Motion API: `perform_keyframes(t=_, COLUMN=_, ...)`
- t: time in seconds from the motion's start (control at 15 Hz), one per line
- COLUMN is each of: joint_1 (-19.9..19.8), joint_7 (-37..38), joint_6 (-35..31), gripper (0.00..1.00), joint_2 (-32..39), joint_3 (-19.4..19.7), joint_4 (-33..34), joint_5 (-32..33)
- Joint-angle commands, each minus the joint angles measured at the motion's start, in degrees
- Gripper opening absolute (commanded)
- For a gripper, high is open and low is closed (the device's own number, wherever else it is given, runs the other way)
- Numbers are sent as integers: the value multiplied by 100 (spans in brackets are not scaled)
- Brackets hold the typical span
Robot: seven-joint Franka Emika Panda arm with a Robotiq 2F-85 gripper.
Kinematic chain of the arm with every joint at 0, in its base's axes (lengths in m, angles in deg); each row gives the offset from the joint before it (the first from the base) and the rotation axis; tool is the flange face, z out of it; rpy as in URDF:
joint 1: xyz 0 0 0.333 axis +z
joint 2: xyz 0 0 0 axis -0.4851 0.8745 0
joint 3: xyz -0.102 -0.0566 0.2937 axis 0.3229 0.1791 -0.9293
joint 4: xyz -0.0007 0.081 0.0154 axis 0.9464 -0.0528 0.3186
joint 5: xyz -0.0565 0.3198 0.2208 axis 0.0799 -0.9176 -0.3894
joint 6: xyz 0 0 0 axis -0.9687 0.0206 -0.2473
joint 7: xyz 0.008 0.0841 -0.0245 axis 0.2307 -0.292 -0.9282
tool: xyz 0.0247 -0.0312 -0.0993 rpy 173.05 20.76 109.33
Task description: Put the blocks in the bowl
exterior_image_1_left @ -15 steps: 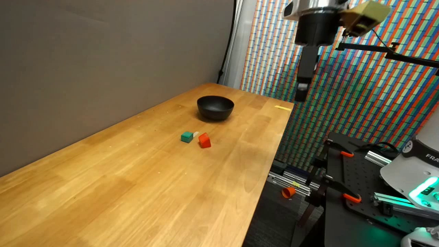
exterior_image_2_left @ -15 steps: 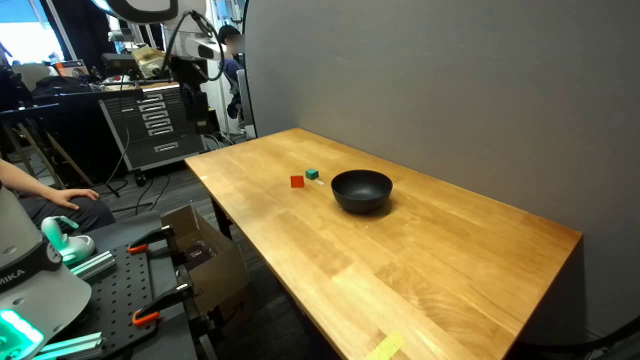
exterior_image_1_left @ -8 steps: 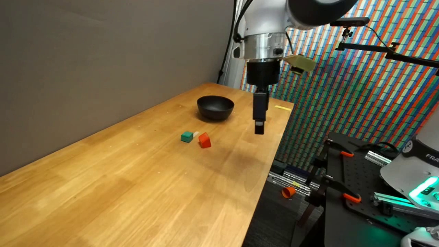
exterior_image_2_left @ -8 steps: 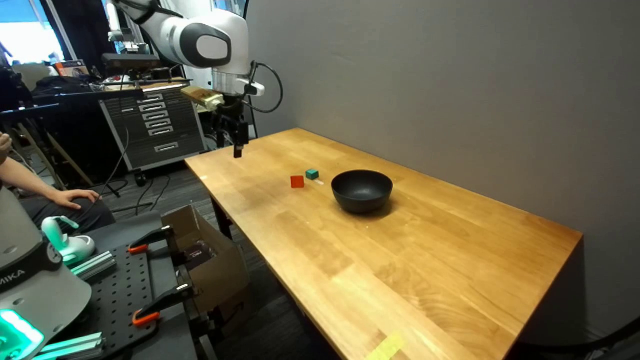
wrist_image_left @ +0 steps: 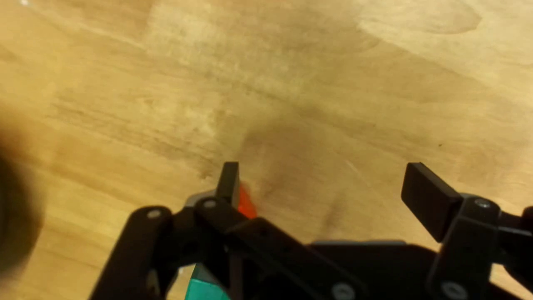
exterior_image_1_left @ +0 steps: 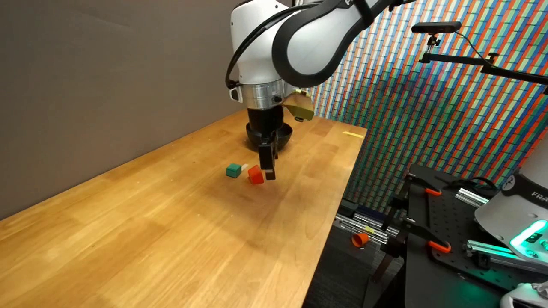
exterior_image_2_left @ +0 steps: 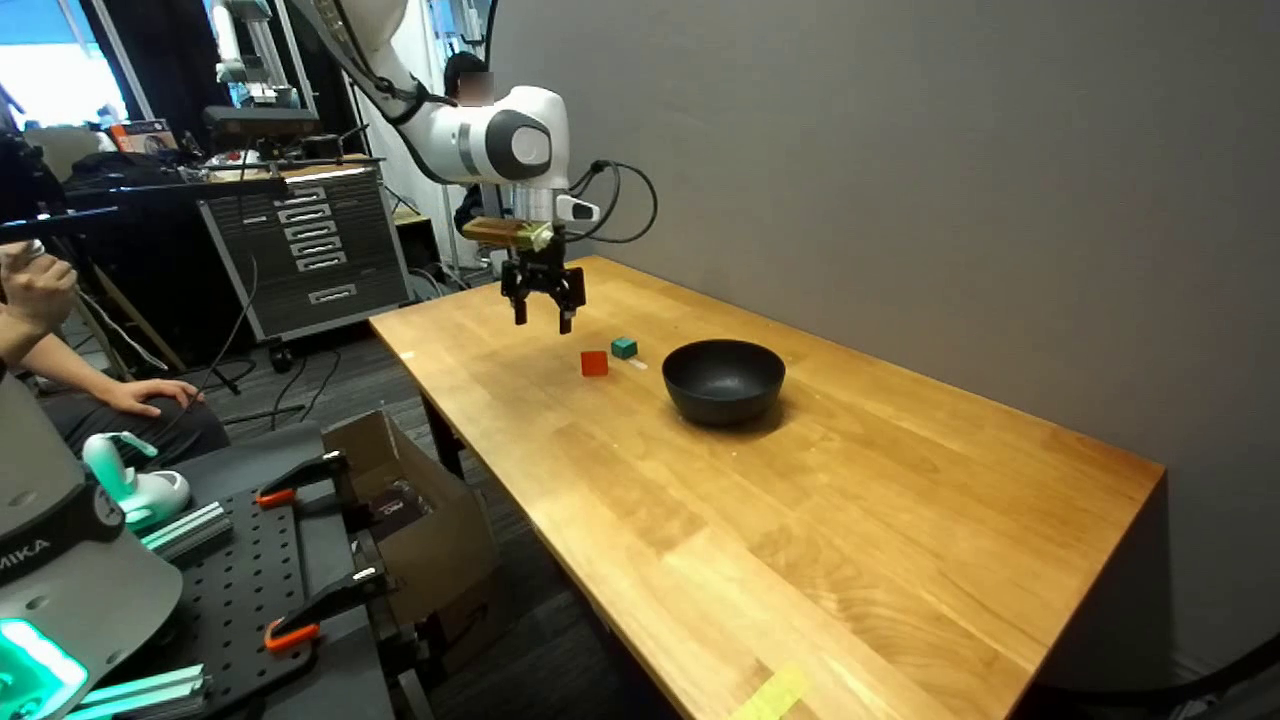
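A red-orange block (exterior_image_1_left: 255, 175) and a green block (exterior_image_1_left: 233, 170) lie close together on the wooden table. They also show in an exterior view, the red-orange block (exterior_image_2_left: 594, 363) and the green block (exterior_image_2_left: 624, 348). The round black bowl (exterior_image_2_left: 725, 410) stands beyond them; in an exterior view the gripper partly hides the bowl (exterior_image_1_left: 286, 137). My gripper (exterior_image_2_left: 543, 322) is open and empty, above the table close to the blocks. In the wrist view the open gripper (wrist_image_left: 322, 187) has the red-orange block (wrist_image_left: 246, 205) partly hidden behind its left finger; the green block (wrist_image_left: 204, 290) shows at the bottom edge.
The wooden table (exterior_image_2_left: 850, 530) runs along a grey wall panel (exterior_image_1_left: 128, 85). A yellow tape strip (exterior_image_2_left: 775, 692) is stuck near one end. A small pale scrap (exterior_image_1_left: 244, 167) lies beside the green block. A blurred dark bowl edge (wrist_image_left: 12, 216) shows at the wrist view's left.
My arm has swung in over the table and come lower, bringing the gripper near the blocks. The blocks and bowl have not moved.
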State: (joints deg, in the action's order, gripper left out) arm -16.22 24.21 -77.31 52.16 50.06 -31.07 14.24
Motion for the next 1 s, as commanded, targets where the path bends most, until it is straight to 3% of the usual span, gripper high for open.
perform_keyframes(t=0.0, joint_1=185, joint_7=-300, joint_6=518, gripper=100, joint_2=800, joint_3=249, joint_4=1282, joint_5=432)
perform_keyframes(t=0.33, joint_1=162, joint_7=-648, joint_6=836, gripper=100, joint_2=1425, joint_3=348, joint_4=2155, joint_5=612)
perform_keyframes(t=0.8, joint_1=142, joint_7=-835, joint_6=967, gripper=100, joint_2=1831, joint_3=364, joint_4=2482, joint_5=558)
perform_keyframes(t=0.87, joint_1=148, joint_7=-821, joint_6=988, gripper=75, joint_2=1835, joint_3=381, joint_4=2474, joint_5=573)
perform_keyframes(t=0.93, joint_1=152, joint_7=-811, joint_6=1004, gripper=74, joint_2=1841, joint_3=394, joint_4=2477, joint_5=584)
